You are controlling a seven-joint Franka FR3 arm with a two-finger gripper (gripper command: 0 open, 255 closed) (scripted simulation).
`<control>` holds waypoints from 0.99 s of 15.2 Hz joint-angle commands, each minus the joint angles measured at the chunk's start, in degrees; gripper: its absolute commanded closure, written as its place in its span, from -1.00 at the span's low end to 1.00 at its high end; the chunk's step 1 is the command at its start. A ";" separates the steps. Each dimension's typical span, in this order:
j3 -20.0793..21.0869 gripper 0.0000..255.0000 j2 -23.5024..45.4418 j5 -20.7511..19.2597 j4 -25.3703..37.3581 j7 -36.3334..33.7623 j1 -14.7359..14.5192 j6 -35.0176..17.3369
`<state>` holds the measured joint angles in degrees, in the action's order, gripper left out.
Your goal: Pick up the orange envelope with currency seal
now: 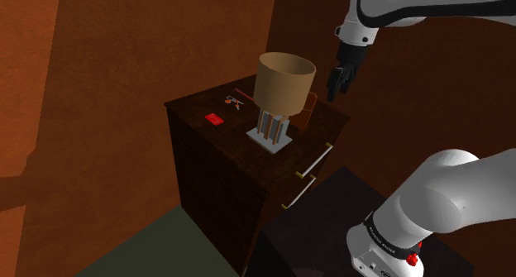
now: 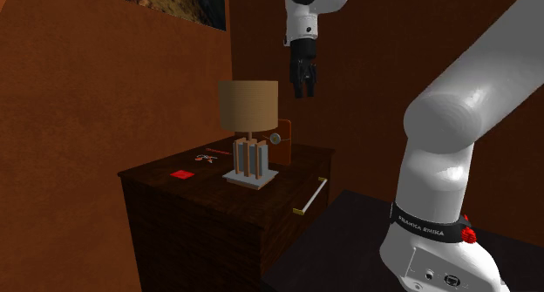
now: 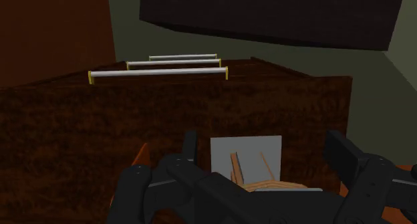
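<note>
The orange envelope (image 1: 308,112) stands on edge at the back of the dark wooden dresser (image 1: 198,139), behind the lamp (image 1: 283,89). In the second exterior view the envelope (image 2: 285,146) shows a small round seal on its face, beside the lamp (image 2: 248,116). My black gripper (image 1: 334,87) hangs in the air above the envelope and apart from it, pointing down (image 2: 302,90). In the wrist view the gripper (image 3: 267,156) is open, its fingers (image 3: 189,149) standing apart with nothing between them, above the lamp's white base (image 3: 246,152).
A small red flat object (image 1: 216,118) and a little bunch of keys (image 1: 234,100) lie on the dresser top to the left of the lamp in the exterior views. The drawers have pale bar handles (image 3: 158,73). Orange-brown walls close in behind the dresser. My dark stand (image 1: 331,226) is next to it.
</note>
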<state>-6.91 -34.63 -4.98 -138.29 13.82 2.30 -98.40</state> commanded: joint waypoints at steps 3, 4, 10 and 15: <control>-3.21 -1.00 6.75 -0.38 1.65 3.54 0.52 -6.61; -4.00 -1.00 8.66 -0.29 2.39 4.48 0.59 -8.10; -8.38 -1.00 20.77 2.04 8.49 10.66 0.77 -15.87; -11.12 -1.00 31.53 6.41 15.68 16.63 1.18 -20.32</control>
<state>-17.52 -5.18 0.45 -124.27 29.16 3.35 -118.09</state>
